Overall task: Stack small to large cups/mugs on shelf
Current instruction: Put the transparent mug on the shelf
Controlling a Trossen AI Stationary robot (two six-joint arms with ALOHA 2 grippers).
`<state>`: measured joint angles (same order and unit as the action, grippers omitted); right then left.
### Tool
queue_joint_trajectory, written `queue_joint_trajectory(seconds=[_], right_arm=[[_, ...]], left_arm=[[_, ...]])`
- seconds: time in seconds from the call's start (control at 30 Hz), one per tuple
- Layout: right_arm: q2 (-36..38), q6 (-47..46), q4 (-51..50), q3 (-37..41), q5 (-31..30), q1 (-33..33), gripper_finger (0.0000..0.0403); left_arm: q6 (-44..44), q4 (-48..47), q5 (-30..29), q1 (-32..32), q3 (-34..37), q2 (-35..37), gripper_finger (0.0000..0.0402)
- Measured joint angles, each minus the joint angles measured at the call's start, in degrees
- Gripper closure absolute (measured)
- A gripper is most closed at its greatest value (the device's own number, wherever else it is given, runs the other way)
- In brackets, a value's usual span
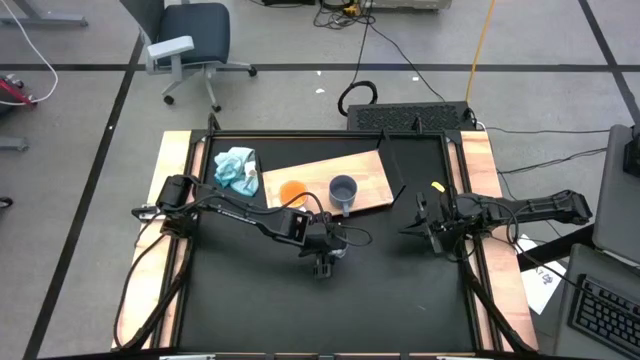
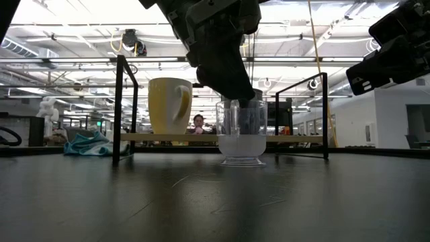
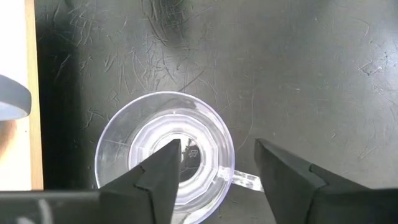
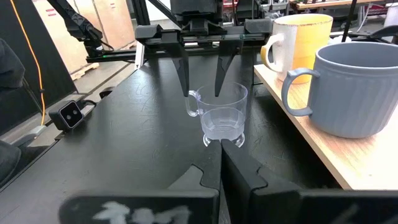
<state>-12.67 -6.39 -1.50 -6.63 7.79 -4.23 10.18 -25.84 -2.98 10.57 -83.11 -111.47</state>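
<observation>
Left to right: a light-blue cloth point(image 1: 236, 169) lay at the left end of the shelf point(image 1: 375, 175); on the board stood the yellow mug point(image 1: 292, 192) and, just beside it, the grey-blue mug point(image 1: 343, 190). The clear glass cup point(image 2: 240, 132) stood upright on the black bench point(image 1: 250, 300), just off the shelf's near edge. My left pincer point(image 3: 214, 163) hung over it, released, one finger inside the rim, the other outside by the handle; nothing was gripped. A squeeze on that thin wall risked slipping or tipping the cup, I judged, and a careless lift could knock the grey-blue mug close by. My right pincer point(image 4: 221, 152) waited clenched and empty toward the bench's right side.
</observation>
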Motion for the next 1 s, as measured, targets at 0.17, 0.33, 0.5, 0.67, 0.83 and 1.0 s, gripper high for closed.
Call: queue_joint_trajectory(seconds=[0.17,0.33,0.5,0.67,0.83,1.0], right_arm=[[0.0,0.0,0.02,0.0,0.0,-0.02,0.0403],[0.0,0.0,0.02,0.0,0.0,-0.02,0.0403],[0.0,0.0,0.02,0.0,0.0,-0.01,0.0403],[0.0,0.0,0.02,0.0,0.0,-0.01,0.0403],[0.0,0.0,0.09,-0.02,0.0,-0.01,0.0403],[-0.1,-0.02,0.64,-0.07,0.0,-0.02,0.0403]], left_arm=[[0.01,0.19,0.59,-0.02,0.0,-0.01,0.0236],[-0.31,0.19,0.59,-0.01,0.0,-0.01,0.0246],[-0.81,0.19,0.61,0.11,0.0,-0.01,0.0247],[-0.89,0.55,0.5,0.11,0.0,-0.52,0.0247],[-1.04,1.72,0.25,0.07,0.04,-2.57,0.0247],[-1.45,2.15,0.31,-0.29,0.02,-3.25,0.0247]])
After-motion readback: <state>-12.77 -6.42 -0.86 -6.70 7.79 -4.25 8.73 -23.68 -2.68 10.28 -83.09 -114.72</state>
